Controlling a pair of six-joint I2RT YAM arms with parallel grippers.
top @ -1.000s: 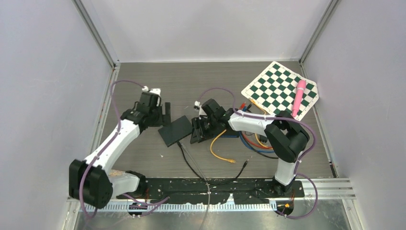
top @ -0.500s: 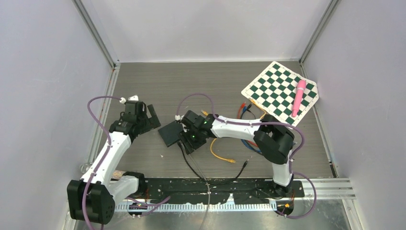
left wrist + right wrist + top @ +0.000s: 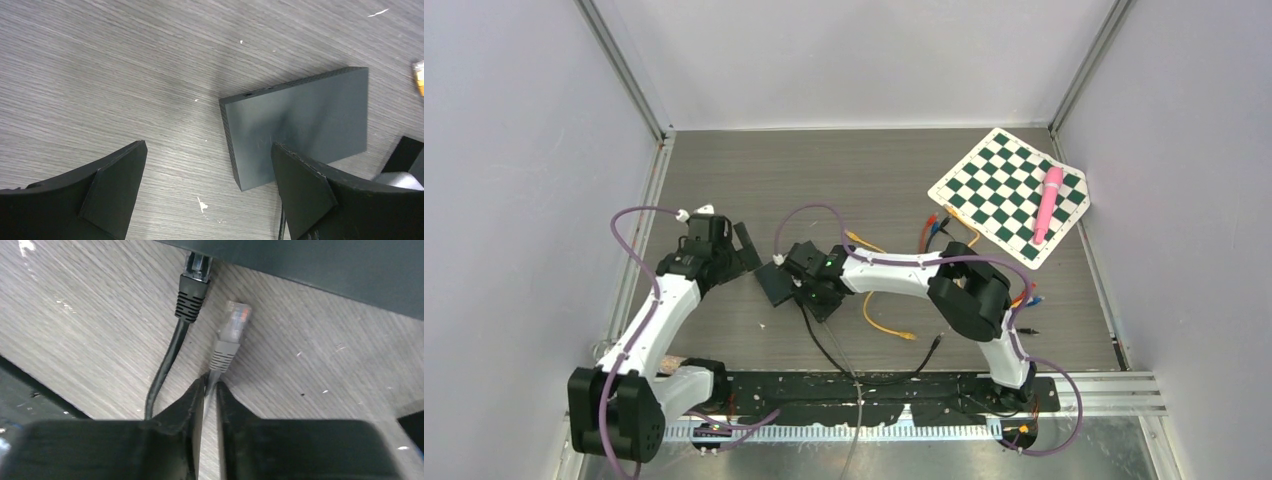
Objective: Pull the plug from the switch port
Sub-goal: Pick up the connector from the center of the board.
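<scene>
Your right fingers [image 3: 192,400] are nearly closed, pinching the grey cable [image 3: 211,377] right behind the grey plug [image 3: 234,322]. That plug lies on the worktop [image 3: 100,315] just off the switch [image 3: 320,265] edge and looks out of its port. Black plug [image 3: 192,292] is seated. Left fingers [image 3: 115,185] gape wide, empty, framing the switch's near corner, likely to brace it.

grey plug [image 3: 234,322] lies unplugged, just beside dark switch [image 3: 320,270].

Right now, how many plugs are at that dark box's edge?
2. The black plug sits in the switch port; the grey plug lies free beside it, its cable pinched by the right gripper. More may be hidden.
</scene>
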